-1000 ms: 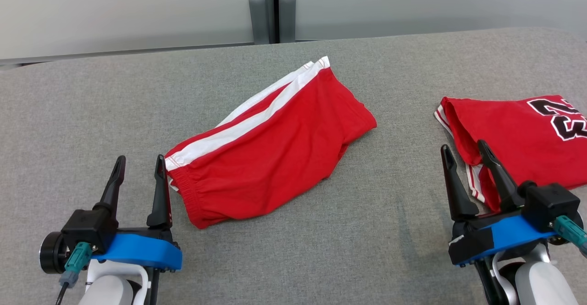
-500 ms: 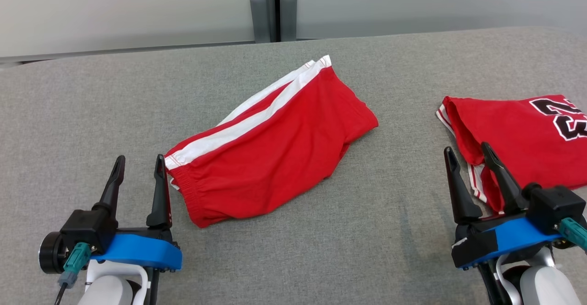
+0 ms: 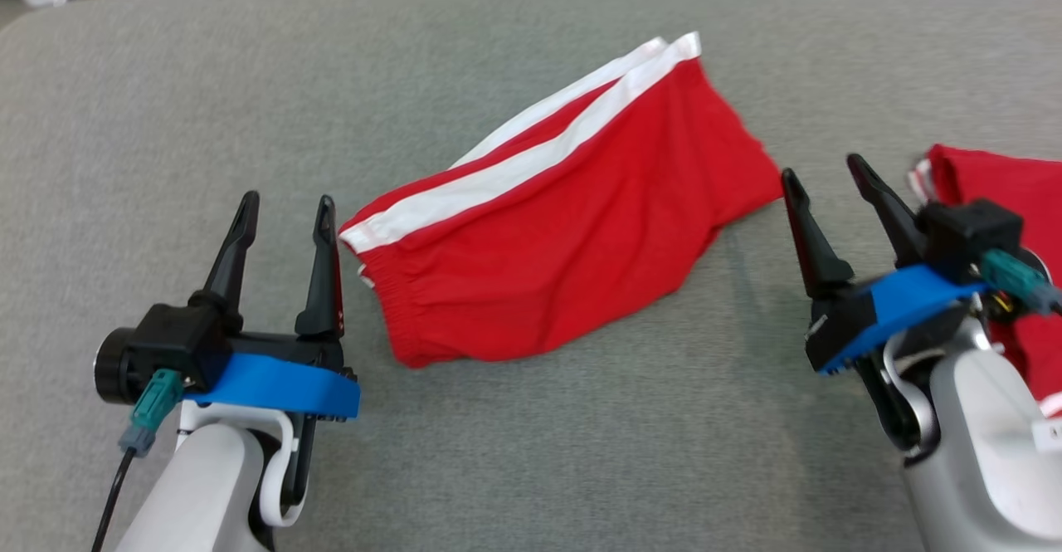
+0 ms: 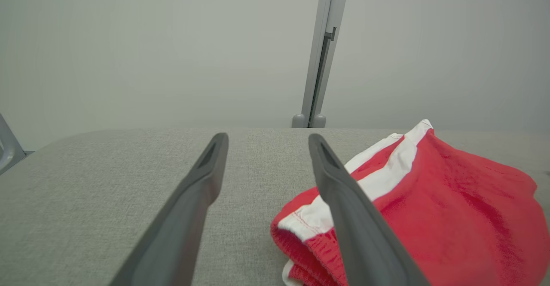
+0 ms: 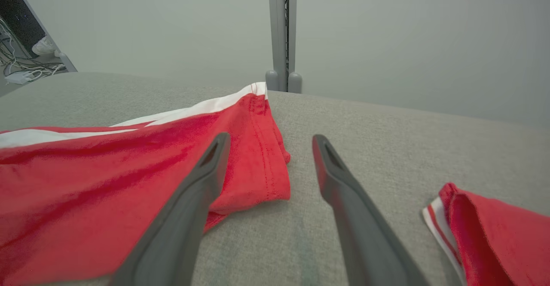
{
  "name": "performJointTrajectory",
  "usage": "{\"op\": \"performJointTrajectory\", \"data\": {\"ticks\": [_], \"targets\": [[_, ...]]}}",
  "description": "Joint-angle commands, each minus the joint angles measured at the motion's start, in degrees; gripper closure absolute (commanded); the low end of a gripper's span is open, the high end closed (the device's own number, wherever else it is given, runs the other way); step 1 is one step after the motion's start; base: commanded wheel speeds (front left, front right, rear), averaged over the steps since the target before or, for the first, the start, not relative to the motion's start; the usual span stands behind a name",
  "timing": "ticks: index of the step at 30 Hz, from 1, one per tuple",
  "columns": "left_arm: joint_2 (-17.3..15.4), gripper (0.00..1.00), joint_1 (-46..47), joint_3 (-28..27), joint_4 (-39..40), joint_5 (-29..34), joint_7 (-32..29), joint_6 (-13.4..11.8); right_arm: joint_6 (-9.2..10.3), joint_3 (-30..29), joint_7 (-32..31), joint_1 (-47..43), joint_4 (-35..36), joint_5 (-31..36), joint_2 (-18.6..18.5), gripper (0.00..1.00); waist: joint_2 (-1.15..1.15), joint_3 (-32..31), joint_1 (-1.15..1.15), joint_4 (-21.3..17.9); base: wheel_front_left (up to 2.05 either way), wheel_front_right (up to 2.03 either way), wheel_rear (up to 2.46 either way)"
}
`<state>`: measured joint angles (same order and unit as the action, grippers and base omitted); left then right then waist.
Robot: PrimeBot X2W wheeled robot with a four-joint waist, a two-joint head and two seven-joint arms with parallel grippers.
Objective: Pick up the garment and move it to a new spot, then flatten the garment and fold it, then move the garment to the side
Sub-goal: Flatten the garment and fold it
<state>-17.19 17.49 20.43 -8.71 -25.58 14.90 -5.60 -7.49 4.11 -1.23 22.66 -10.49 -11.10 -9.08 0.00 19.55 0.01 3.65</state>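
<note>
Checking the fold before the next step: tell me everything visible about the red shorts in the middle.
The red shorts look like soft cotton knit, with white side stripes and a gathered elastic waistband. They lie folded double, slightly wrinkled, diagonally on the grey cloth surface, unheld, waistband beside the open left end effector, leg hem near the open right end effector.

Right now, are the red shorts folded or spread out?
Folded in half, rumpled: the red shorts lie with both white stripes together along one edge.

nothing legible; small forearm tag (image 3: 1052, 434) perhaps printed.
</note>
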Motion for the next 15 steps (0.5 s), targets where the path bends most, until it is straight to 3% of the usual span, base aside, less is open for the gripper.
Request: {"op": "performJointTrajectory", "data": {"ticks": [1,7,15], "targets": [[0.3,0.00,1.3,0.0,-0.3,0.5,0.2,0.3,-0.01,0.7,-0.2,1.9,-1.5,-0.3,-0.5,0.00,0.00,3.0,-0.01,3.0,0.00,0.00,0.00],[2.4,0.00,3.3,-0.3,-1.4,1.5,0.3,1.6,-0.01,2.1,-2.1,10.5,-14.2,0.4,-2.1,0.00,0.00,4.7,-0.01,5.3,0.00,0.00,0.00],[4.3,0.00,2.7,-1.9,-2.6,3.2,0.3,3.2,0.00,0.9,-6.7,17.1,-28.6,1.0,-0.6,0.00,0.00,4.1,-0.01,5.9,0.00,0.00,0.00]]}}
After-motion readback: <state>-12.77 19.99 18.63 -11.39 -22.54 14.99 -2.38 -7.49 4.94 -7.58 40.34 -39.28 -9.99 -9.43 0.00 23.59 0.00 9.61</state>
